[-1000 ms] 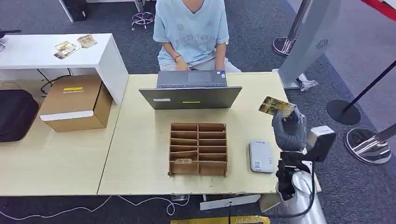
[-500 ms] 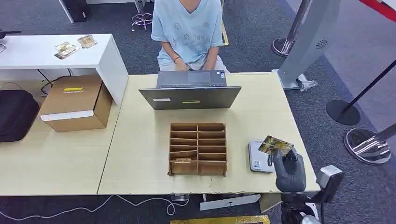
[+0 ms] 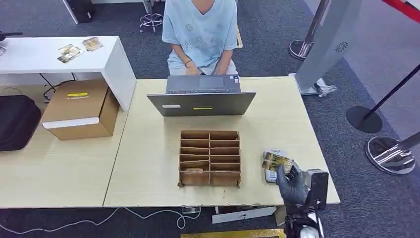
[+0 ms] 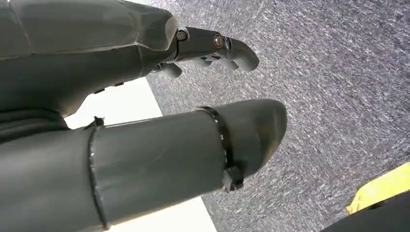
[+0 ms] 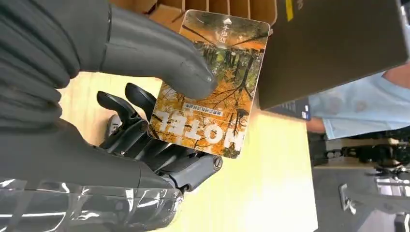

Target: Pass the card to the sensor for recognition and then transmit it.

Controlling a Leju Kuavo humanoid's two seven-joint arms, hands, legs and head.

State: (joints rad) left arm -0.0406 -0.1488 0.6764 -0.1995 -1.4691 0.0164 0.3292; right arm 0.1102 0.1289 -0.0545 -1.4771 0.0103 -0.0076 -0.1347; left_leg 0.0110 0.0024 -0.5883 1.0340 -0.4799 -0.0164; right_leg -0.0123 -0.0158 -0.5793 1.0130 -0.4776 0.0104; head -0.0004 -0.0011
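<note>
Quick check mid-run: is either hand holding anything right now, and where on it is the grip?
The right hand holds the card, pinched between the thumb on its printed face and the fingers behind, near one long edge. The left hand holds nothing.

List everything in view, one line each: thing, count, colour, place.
card: one, orange autumn print, held over the sensor
sensor: one, white, on the table right of the organizer
organizer: one, brown, mid-table
laptop: one, grey, far table edge
person: one, light blue shirt, behind the laptop
cardboard box: one, brown, left table
loose cards: a few, white desk
black bag: one, far left
table: light wood
right hand: grey, pinches the card
left hand: grey, above carpet
</note>
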